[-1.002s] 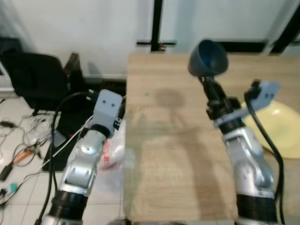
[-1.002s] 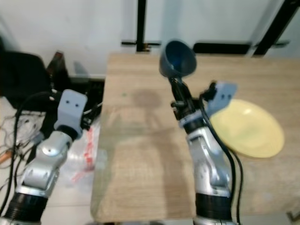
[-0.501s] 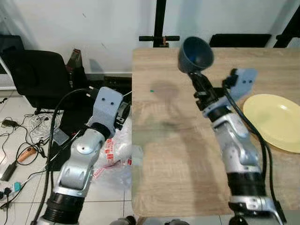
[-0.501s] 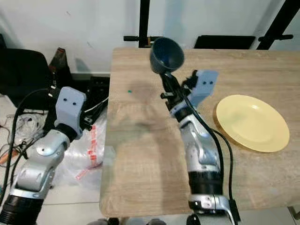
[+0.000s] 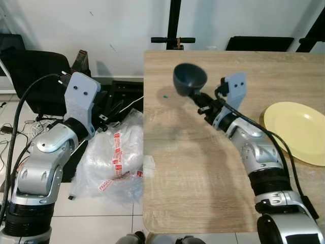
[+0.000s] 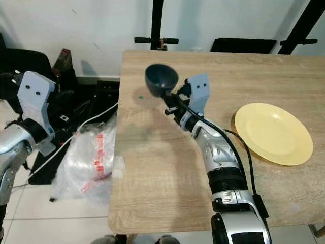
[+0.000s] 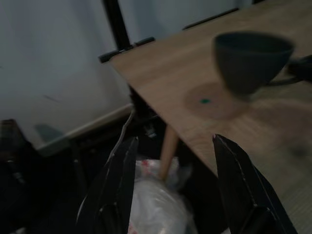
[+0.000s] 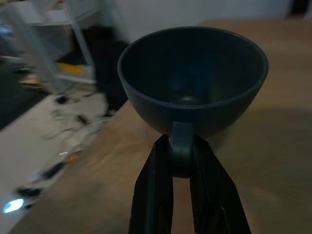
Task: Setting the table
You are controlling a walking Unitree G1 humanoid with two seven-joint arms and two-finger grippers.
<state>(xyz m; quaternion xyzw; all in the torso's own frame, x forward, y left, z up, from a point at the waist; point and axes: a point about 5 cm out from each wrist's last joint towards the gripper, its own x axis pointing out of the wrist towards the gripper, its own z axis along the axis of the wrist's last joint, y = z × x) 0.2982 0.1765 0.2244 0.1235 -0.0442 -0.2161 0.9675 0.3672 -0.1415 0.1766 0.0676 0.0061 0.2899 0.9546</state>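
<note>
the right gripper [image 8: 181, 161] is clamped on the handle of a dark blue cup [image 5: 189, 79], one black finger on each side of the handle, as the right wrist view shows. the cup is held above the table [image 5: 203, 168], clear of the wood, near the table's left edge and toward its far side. its mouth is tilted, so the hollow inside can be seen from the head camera. a soft shadow lies on the wood under it, and a small green dot [image 5: 165, 95] sits on the table inside that shadow.

the right arm reaches from the near edge of the table forward and to the left. a yellow plate [image 5: 299, 131] lies flat on the table well to the right of the cup, close to the right edge.

the left gripper [image 7: 175, 190] hangs off the table's left side, over the floor, its two fingers spread wide with nothing between them. in the left wrist view it looks toward the table's corner and the cup, blurred.

on the floor by the table's left edge lies a clear plastic bag [image 5: 114, 157] with red print. farther left are a black chair [image 5: 35, 76], cables and other dark gear against the white wall. a black stand [image 5: 173, 30] rises behind the far edge of the table.
</note>
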